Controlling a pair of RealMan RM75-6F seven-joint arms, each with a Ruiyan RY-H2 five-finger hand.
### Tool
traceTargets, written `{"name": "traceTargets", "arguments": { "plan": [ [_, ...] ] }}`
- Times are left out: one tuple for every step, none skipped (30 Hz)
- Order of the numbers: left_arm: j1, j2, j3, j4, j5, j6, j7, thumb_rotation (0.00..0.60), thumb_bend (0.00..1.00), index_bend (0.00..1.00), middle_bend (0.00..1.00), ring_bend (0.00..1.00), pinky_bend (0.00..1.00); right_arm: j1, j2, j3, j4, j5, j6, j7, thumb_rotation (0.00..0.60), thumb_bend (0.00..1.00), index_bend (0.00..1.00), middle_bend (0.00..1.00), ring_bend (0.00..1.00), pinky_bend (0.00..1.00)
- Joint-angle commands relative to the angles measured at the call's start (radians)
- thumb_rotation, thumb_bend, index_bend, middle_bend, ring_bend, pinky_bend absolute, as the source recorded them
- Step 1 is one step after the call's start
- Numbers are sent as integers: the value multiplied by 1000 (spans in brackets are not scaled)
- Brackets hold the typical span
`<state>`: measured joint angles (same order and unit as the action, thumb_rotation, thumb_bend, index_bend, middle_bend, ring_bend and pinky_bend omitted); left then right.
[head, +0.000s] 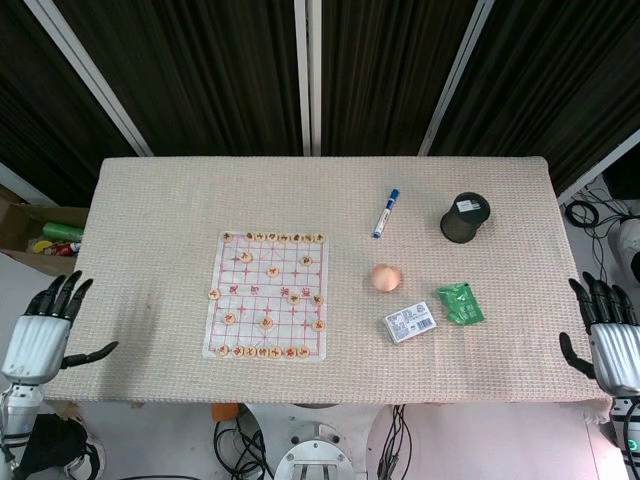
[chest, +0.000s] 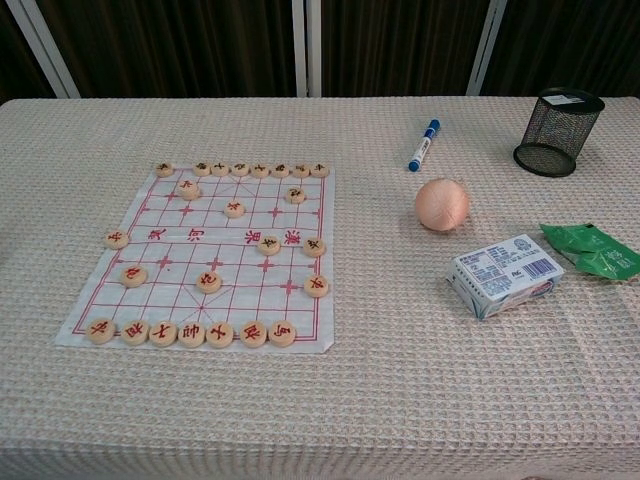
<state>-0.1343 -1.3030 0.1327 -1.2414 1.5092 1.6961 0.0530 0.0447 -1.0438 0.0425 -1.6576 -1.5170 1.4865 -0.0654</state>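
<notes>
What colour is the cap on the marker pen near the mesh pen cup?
Blue. The marker pen has a white barrel and a blue cap, clearest in the chest view.
</notes>
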Motion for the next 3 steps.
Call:
{"name": "traceTargets", "arguments": {
  "plan": [
    [47, 9, 3, 39, 19, 49, -49, 46, 39, 84, 34, 61, 237, 4, -3, -6, -4, -5, -10, -15, 600, 382, 0, 0, 0, 0],
    [52, 11, 0, 41, 23, 53, -58, 46, 39, 84, 35, 61, 236, 6, -5, -8, -4, -6, -13, -19, 600, 382, 0, 0, 0, 0],
    [56, 16, -2, 40, 29, 54, -71, 45, 39, 84, 37, 61, 235, 7, -6, -10, -5, -6, -19, -25, 600, 382, 0, 0, 0, 0]
  ]
}}
